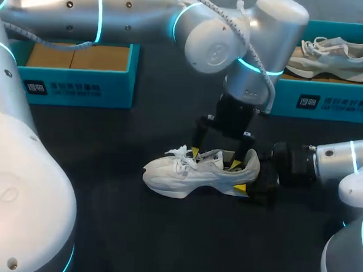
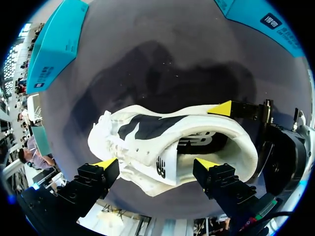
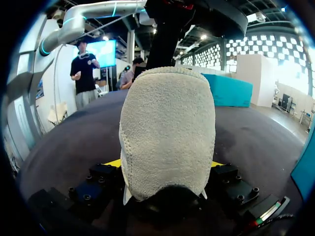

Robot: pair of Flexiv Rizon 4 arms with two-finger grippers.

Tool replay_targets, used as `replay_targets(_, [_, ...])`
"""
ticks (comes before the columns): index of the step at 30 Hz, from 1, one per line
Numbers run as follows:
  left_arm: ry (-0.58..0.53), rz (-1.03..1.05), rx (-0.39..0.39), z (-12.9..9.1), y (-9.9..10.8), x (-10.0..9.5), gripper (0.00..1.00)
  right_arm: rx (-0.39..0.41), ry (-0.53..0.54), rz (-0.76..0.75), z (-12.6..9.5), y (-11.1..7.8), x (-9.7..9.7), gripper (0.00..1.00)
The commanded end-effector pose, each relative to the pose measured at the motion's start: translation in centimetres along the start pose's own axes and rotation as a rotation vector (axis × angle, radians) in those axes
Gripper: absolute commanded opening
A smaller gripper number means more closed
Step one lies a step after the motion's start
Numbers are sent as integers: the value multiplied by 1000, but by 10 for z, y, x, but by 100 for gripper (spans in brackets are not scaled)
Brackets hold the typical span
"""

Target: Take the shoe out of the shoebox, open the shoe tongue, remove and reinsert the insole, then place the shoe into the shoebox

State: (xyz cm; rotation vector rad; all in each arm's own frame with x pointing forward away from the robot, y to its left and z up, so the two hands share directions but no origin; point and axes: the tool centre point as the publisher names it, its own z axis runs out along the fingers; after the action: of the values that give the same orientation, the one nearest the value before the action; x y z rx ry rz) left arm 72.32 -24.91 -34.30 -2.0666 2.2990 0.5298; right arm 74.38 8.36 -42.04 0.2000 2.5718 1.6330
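A white shoe stands upright on the dark table, toe to the left and laces loose. My right gripper comes in from the right and is shut on the heel. In the right wrist view the grey heel fills the space between its yellow tips. My left gripper hangs just above the shoe's opening with its fingers open. In the left wrist view its tips straddle the near side of the shoe, and the dark insole shows inside.
An open teal shoebox with a bare cardboard floor stands at the back left. A second teal box at the back right holds another pale shoe. The left arm's upper links span the back of the table.
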Motion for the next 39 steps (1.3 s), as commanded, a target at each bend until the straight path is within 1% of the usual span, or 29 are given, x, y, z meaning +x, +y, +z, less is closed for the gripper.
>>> replay_targets(1, [1,-11,6,3,0,-5,100,4,-1,0,0,1,1,0])
replay_targets(6, [-10,-26,5,5,-3,-11,100,4,-1,0,0,1,1,0])
replay_targets(16, [-42,-42,-2,7,0,-23,100,4,-1,0,0,1,1,0])
replay_targets(25, [-28,-53,1,1,7,-38,100,4,-1,0,0,1,1,0])
replay_targets(34, [-4,-50,0,2,11,-45,100,4,-1,0,0,1,1,0])
replay_targets(35, [-2,-47,-1,2,12,-46,99,4,-1,0,0,1,1,0])
replay_targets(36, [-1,-46,0,2,12,-46,93,4,-1,0,0,1,1,0])
replay_targets(39, [13,-47,2,1,14,-49,80,4,-1,0,0,1,1,0])
